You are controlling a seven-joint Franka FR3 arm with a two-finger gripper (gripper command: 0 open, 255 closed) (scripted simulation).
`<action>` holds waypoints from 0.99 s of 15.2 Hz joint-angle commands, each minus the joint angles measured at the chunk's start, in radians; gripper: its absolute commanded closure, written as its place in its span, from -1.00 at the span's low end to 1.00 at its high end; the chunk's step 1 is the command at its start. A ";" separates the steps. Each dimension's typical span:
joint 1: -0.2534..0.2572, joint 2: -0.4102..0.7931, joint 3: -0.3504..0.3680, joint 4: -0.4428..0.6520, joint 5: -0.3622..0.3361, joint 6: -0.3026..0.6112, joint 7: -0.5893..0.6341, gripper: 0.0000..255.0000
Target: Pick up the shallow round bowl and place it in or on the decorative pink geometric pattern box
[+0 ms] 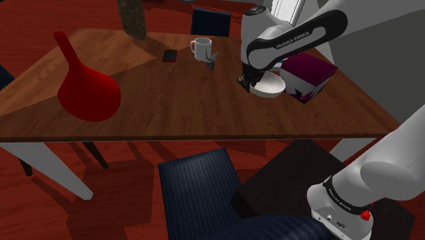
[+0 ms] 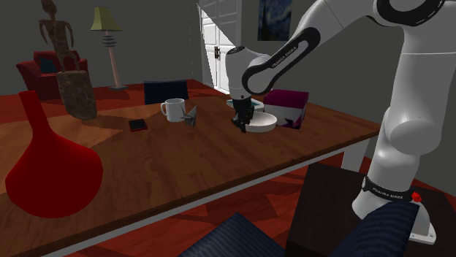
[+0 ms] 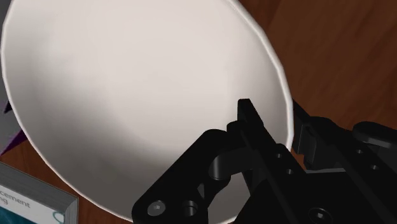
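A shallow white round bowl (image 1: 274, 86) (image 2: 263, 123) sits on the wooden table (image 1: 177, 102), right beside the pink-purple box (image 1: 310, 75) (image 2: 287, 106). My black gripper (image 1: 246, 82) (image 2: 243, 123) comes down at the bowl's edge on the side away from the box. In the wrist view the bowl (image 3: 140, 95) is seen from above, and the gripper (image 3: 287, 135) is shut on its rim, one finger inside the bowl and the other outside. A corner of the box (image 3: 32, 200) shows next to the bowl.
A big red vase (image 1: 85, 85) (image 2: 47, 175) stands at the table's far end from the box. A white mug (image 1: 201, 48), a small grey object (image 1: 213, 61) and a dark phone (image 1: 169, 55) lie behind the bowl. A dark blue chair (image 1: 201, 184) stands at the table's near edge.
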 commanded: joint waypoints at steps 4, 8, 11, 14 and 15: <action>0.000 -0.015 0.001 0.010 0.008 -0.024 -0.010 1.00; 0.001 -0.043 0.003 0.032 0.022 -0.073 -0.028 1.00; 0.002 -0.062 0.004 0.052 0.031 -0.110 -0.042 1.00; 0.003 -0.079 0.005 0.073 0.040 -0.147 -0.054 1.00; 0.003 -0.085 0.005 0.081 0.042 -0.159 -0.058 1.00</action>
